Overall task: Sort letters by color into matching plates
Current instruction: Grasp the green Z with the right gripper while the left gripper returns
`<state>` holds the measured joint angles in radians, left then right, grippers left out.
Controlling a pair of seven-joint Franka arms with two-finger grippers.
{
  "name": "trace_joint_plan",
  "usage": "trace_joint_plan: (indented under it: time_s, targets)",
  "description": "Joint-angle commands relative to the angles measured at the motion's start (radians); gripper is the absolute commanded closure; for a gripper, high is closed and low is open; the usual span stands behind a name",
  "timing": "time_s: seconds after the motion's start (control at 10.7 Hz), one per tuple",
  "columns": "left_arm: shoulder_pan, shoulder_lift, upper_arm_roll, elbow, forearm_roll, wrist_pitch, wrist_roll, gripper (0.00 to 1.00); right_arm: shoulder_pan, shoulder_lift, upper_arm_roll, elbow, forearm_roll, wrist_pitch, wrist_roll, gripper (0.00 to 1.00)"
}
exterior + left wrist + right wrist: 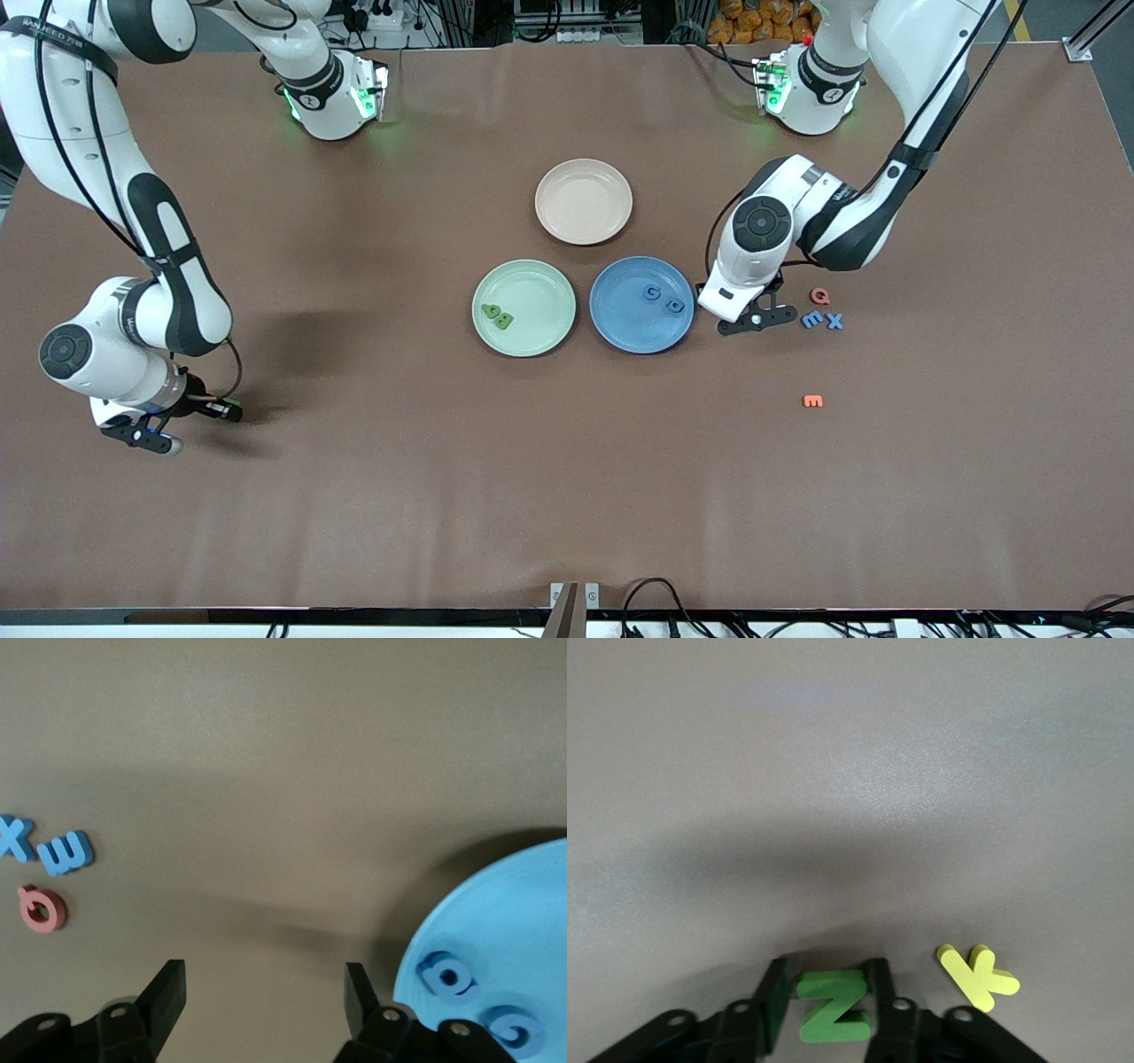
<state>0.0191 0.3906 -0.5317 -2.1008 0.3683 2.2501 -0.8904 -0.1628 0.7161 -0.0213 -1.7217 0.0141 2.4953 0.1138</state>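
Front view gives me the green plate (524, 307) with two green letters (497, 315) and the blue plate (641, 304) with two blue letters (664, 299), side by side, the beige plate (584, 201) farther from the camera. My left claw (755, 321) hangs released just beside the blue plate, near a red Q (820, 296), blue E (811, 320) and blue X (834, 322); an orange letter (812, 401) lies nearer. My right claw (833, 997) grasps a green Z (836, 1007) low at its end of the tabletop (372, 496), beside a yellow K (978, 977).

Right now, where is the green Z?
The green Z sits between the right gripper's fingers, beside the yellow K, at the right arm's end of the table.
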Motion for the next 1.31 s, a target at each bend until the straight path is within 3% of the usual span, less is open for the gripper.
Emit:
trace_joint_plan:
  time_s: [0.0, 0.28, 0.37, 0.93, 1.21]
  targets:
    - [0.027, -0.016, -0.008, -0.013, 0.026, -0.007, 0.109, 0.19, -0.011, 0.009, 0.011, 0.017, -0.014, 0.002, 0.012, 0.62]
    - [0.030, -0.016, -0.008, -0.008, 0.026, -0.007, 0.171, 0.14, -0.014, 0.008, 0.011, 0.016, -0.013, 0.001, 0.010, 0.81]
    - [0.041, -0.018, -0.010, -0.007, 0.026, -0.007, 0.180, 0.00, -0.014, 0.006, 0.012, 0.016, -0.013, 0.001, 0.010, 0.84]
    - [0.042, -0.024, -0.011, -0.002, 0.026, -0.009, 0.205, 0.00, 0.008, -0.036, 0.021, 0.011, -0.005, -0.048, 0.038, 0.87]
    - [0.082, -0.052, -0.013, -0.002, 0.020, -0.024, 0.362, 0.00, 0.049, -0.057, 0.035, -0.001, 0.003, -0.059, 0.165, 0.87]
